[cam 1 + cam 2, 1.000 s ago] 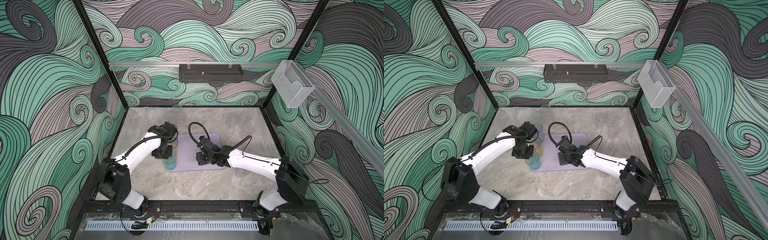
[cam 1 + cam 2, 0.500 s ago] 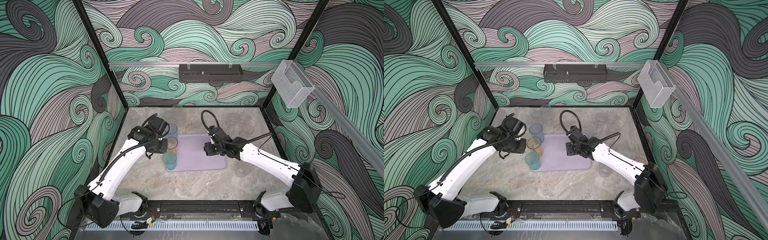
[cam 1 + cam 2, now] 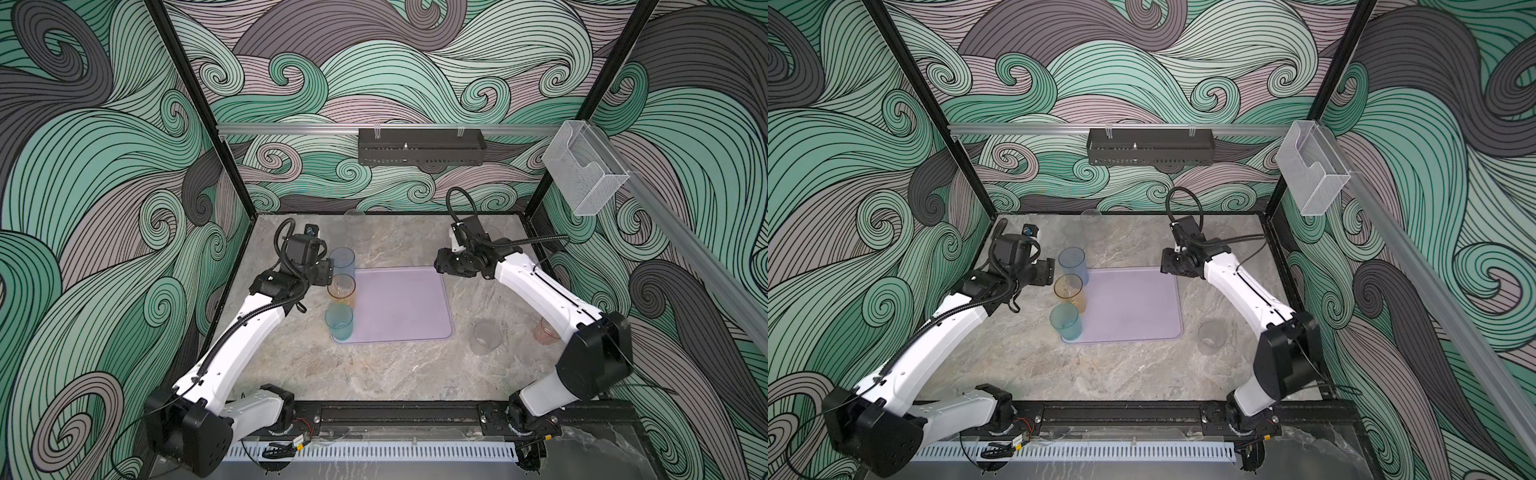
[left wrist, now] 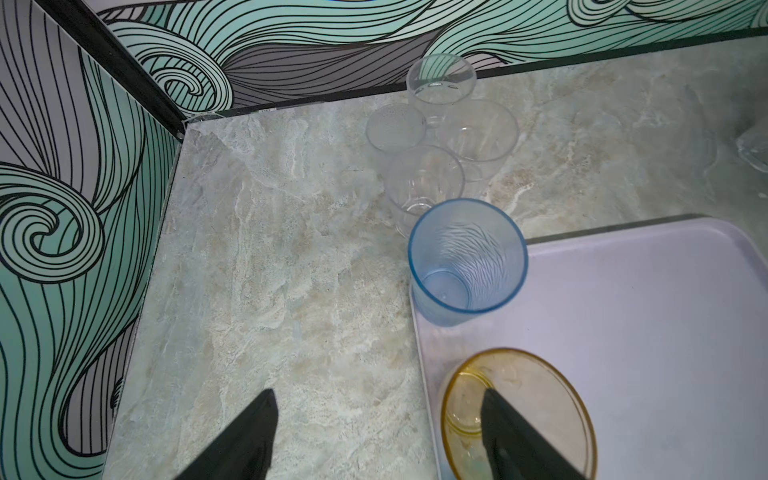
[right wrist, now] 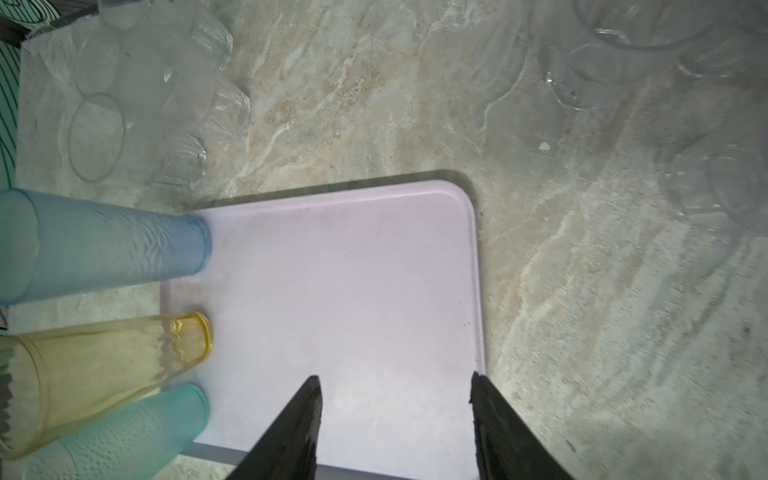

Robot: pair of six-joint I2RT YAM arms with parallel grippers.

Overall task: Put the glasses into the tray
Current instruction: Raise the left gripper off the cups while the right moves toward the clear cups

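Observation:
The lavender tray [image 3: 403,307] [image 3: 1133,307] lies mid-table. Along its left edge stand three glasses: a blue tumbler [image 3: 343,262] [image 4: 465,257], an amber tumbler [image 3: 341,289] [image 4: 540,395] and a teal tumbler [image 3: 339,322] [image 5: 137,424]. My left gripper [image 3: 323,271] [image 4: 380,399] is open just left of the amber tumbler. One fingertip [image 4: 494,409] shows over its mouth, the other over bare table, and it grips nothing. My right gripper [image 3: 442,266] [image 5: 394,382] hangs open and empty above the tray's far right corner.
Several clear glasses [image 4: 424,178] [image 5: 166,83] cluster behind the tray near the back left. A clear cup [image 3: 484,336] and a pink cup [image 3: 546,330] stand right of the tray by the right arm. A black rack [image 3: 419,151] and a clear box [image 3: 586,178] hang on the walls.
My left gripper has opened and drawn back leftwards off the tray, leaving the amber tumbler standing. The right arm has swung from the tray's middle to its far right corner.

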